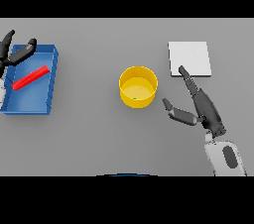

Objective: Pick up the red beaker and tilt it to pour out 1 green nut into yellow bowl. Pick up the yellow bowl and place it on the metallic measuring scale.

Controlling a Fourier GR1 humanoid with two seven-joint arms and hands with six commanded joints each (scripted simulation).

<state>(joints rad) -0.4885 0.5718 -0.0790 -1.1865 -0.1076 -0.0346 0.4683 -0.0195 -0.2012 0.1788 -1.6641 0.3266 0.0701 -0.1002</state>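
The right hand (202, 106) reaches up from the lower right, fingers straight, thumb spread left. The left hand (14, 53) shows at the left edge, fingers spread.

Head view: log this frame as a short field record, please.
yellow bowl: upright at table centre, tiny green speck inside
red beaker: lying in blue tray, table's left
metallic scale: bare, right of bowl
right hand: open, between bowl and scale, touching neither
left hand: open, over tray's far corner
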